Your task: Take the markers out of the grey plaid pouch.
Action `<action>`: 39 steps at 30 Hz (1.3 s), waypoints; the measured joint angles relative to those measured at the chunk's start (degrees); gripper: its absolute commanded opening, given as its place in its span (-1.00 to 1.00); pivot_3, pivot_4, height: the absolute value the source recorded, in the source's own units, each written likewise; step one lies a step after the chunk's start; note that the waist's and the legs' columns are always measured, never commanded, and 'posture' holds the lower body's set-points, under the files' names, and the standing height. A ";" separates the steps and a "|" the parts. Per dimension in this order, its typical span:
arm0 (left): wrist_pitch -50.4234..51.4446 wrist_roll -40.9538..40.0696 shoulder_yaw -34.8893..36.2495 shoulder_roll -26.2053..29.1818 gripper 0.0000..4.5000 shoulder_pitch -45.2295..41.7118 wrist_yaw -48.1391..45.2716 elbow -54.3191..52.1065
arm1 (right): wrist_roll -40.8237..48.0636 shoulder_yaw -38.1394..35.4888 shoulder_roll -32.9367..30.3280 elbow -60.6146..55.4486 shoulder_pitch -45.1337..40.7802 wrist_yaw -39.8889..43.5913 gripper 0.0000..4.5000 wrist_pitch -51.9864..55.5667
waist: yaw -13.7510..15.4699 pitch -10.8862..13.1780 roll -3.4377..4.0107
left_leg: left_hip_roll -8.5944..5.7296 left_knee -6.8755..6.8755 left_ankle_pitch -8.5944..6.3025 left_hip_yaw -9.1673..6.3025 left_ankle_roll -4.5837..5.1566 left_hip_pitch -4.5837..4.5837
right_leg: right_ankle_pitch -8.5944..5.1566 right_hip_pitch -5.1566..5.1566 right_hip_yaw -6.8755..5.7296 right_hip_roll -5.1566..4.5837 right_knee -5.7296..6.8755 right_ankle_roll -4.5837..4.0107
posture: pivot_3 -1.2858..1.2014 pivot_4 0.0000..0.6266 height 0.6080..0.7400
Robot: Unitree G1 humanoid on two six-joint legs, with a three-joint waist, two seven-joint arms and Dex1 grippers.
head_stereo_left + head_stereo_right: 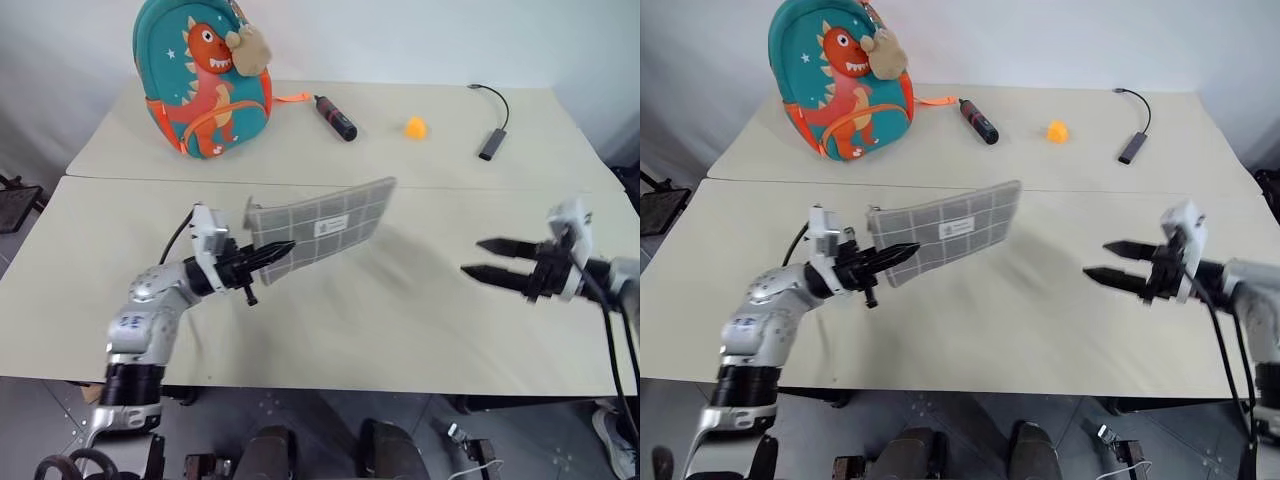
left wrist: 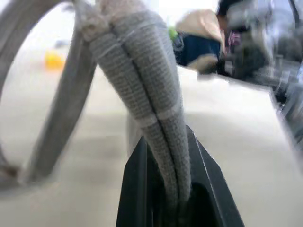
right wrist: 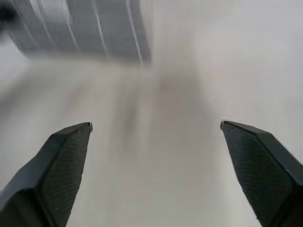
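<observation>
- Left hand point(image 1: 272, 253) is clamped on one end of the flat grey plaid fabric pouch point(image 1: 330, 226), holding it up off the beige tabletop point(image 1: 400, 300) — the pouch sticks out nearly level towards the middle.
- Right hand point(image 1: 478, 257) hangs well apart from it, its 2 black fingers spread wide, nothing between them.
- No markers to be seen — presumably inside the pouch, though I cannot tell.
- To do this well: keep the left grip firm on the seam, bring the right hand to the free end, find the opening, then tip it low over the tabletop.
- Teal dinosaur backpack point(image 1: 203, 80) stands far back, out of the way.
</observation>
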 measured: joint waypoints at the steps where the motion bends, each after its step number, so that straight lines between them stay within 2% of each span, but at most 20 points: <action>1: -5.14 2.36 -1.44 -0.83 -1.00 -0.41 -0.88 2.34 | 1.21 -0.01 0.45 0.29 -2.86 -1.39 0.99 3.06 | -0.15 0.00 0.00 | 0.00 0.01 0.00 0.00 0.00 -0.01 | 0.00 -0.02 0.00 0.00 0.02 0.00 | 0.03 -0.52 1.00; 5: -22.61 9.19 -4.96 -3.73 -1.00 -2.12 -1.82 11.18 | 7.24 1.26 2.98 -0.63 -12.26 -5.12 0.99 16.23 | -0.13 0.01 -0.01 | 0.02 0.08 -0.03 -0.05 0.05 -0.10 | 0.01 -0.07 -0.04 -0.01 0.04 -0.01 | 0.03 -0.52 1.00; 8: -33.93 14.11 -6.93 -4.07 -1.00 -5.15 -1.23 16.36 | 10.00 4.83 8.41 -0.47 -18.77 -8.09 0.99 24.57 | -0.13 0.01 -0.01 | -0.04 0.18 -0.07 -0.04 0.14 -0.14 | 0.05 -0.07 -0.03 -0.08 0.07 0.04 | 0.03 -0.52 1.00; 12: -42.93 19.29 -9.24 -4.45 -1.00 -6.16 1.89 19.85 | 10.43 10.32 12.93 -0.37 -22.02 -11.29 0.99 32.05 | 0.38 0.01 -0.01 | -0.11 0.23 -0.16 -0.12 0.29 -0.26 | 0.05 -0.12 -0.07 -0.14 0.08 0.04 | 0.03 -0.52 1.00; 15: -47.87 23.08 -10.52 -3.73 -1.00 -6.35 4.28 21.11 | 11.16 10.77 16.86 -0.27 -22.95 -14.00 0.99 37.15 | 0.68 0.01 0.00 | -0.22 0.25 -0.20 -0.09 0.36 -0.42 | 0.07 -0.31 -0.08 -0.22 0.11 0.08 | 0.03 -0.52 1.00; 21: -48.89 25.44 -12.17 -3.37 -1.00 -5.75 7.77 21.74 | 14.59 9.69 22.17 -1.97 -23.89 -17.31 0.99 45.11 | 0.73 0.00 0.00 | -0.26 0.43 -0.20 -0.10 0.38 -1.04 | 0.12 -0.87 -0.15 -0.22 0.26 0.15 | 0.03 -0.52 1.00; 24: -48.29 25.49 -13.16 -2.95 -1.00 -4.31 7.79 21.58 | 14.79 9.51 22.42 -2.28 -23.88 -17.93 0.99 45.72 | 0.54 0.01 0.00 | -0.25 0.43 -0.20 -0.06 0.38 -1.03 | 0.12 -0.89 -0.23 -0.21 0.26 0.15 | 0.03 -0.52 1.00; 32: -45.90 25.43 -14.19 -1.30 -1.00 -3.08 8.10 18.75 | 15.03 7.79 28.74 -0.47 -23.88 -20.97 0.99 46.48 | -0.71 0.00 0.01 | -0.23 0.42 -0.19 -0.05 0.38 -1.01 | 0.12 -0.90 -0.24 -0.21 0.33 0.15 | 0.03 -0.52 1.00; 39: -44.53 25.43 -14.56 -1.19 -1.00 -2.75 8.58 17.44 | 16.01 7.80 30.80 -1.03 -22.69 -22.62 0.99 47.11 | -0.75 0.00 0.01 | -0.23 0.43 -0.19 -0.04 0.38 -1.01 | 0.12 -0.90 -0.24 -0.21 0.33 0.15 | 0.03 -0.52 1.00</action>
